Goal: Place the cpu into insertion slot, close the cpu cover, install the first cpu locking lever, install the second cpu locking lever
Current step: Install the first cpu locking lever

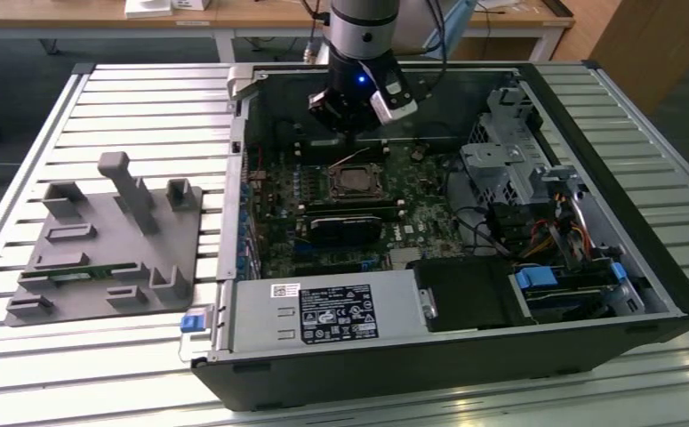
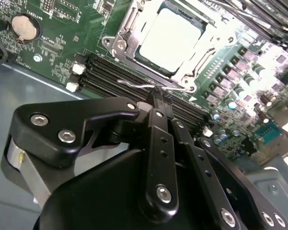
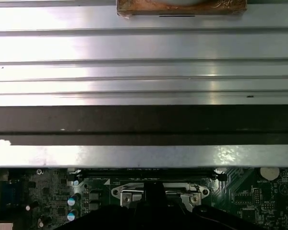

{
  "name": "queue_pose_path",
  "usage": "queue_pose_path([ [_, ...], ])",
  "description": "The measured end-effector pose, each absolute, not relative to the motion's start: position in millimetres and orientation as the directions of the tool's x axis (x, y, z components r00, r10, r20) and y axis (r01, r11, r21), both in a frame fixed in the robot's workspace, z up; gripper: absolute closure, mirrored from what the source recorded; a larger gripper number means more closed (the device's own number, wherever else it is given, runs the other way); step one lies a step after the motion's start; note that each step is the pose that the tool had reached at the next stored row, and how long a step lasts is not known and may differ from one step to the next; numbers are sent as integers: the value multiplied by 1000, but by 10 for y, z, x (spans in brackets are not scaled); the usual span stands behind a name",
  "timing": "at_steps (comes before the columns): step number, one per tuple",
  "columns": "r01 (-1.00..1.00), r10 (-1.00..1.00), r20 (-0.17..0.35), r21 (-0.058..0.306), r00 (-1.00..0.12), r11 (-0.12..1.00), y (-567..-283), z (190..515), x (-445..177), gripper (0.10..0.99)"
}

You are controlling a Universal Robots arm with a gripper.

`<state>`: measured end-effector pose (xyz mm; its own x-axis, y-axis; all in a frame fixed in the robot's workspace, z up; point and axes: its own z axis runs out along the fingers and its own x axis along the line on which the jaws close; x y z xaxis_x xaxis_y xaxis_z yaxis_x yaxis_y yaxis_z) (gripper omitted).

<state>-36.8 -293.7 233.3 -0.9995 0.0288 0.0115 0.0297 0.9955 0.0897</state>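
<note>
While your pincer (image 2: 156, 96) stands pressed together at a thin wire lever (image 2: 139, 85), memory slots (image 2: 134, 79) crowd beside the cpu cover (image 2: 134, 28).

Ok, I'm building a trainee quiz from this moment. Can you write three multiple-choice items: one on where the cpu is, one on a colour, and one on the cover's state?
1. Where is the cpu?
A. on the grey fixture outside the case
B. in the insertion slot
C. on top of the power supply

2. What colour is the circuit board?
A. green
B. blue
C. red

3. What state is the cpu cover in?
A. standing upright
B. lying down around the cpu
C. taken out of the case

Answers:
1. B, its pale metal top sits inside the socket.
2. A, the board is green in both wrist views.
3. B, its frame lies flat and the chip shows through its window.
</note>
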Motion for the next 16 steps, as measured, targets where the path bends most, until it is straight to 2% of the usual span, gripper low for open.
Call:
queue_pose_path([
  [16,30,29,11,89,-1000,996,-2922,2239,-260,980],
])
